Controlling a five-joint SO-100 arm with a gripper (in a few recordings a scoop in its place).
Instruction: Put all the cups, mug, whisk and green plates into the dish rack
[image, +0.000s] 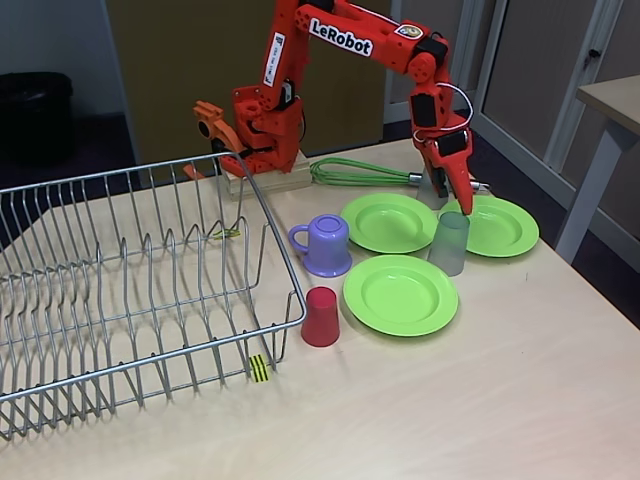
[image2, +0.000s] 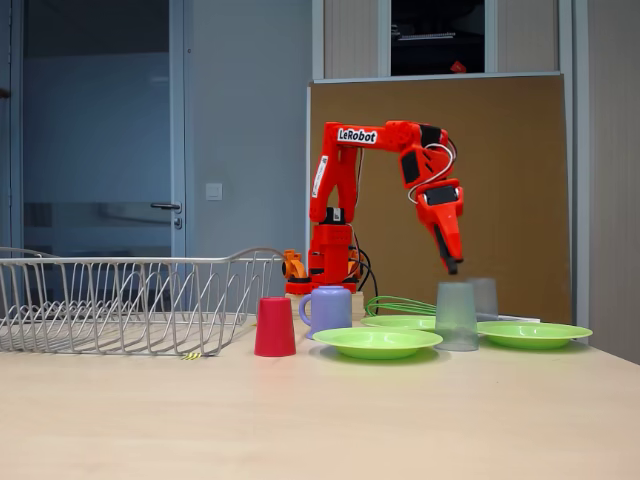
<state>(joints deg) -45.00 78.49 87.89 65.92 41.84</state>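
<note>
While the wire dish rack (image: 130, 290) stands empty at the left of both fixed views, three lime-green plates (image: 400, 293) lie to its right with the lilac mug (image: 325, 244), red cup (image: 321, 316) and a grey tumbler (image: 450, 243) among them. Behind lies the green whisk (image: 360, 171). The gripper (image: 452, 195) hangs over a second grey tumbler (image2: 484, 297), perhaps touching it; I cannot tell how its jaws stand.
</note>
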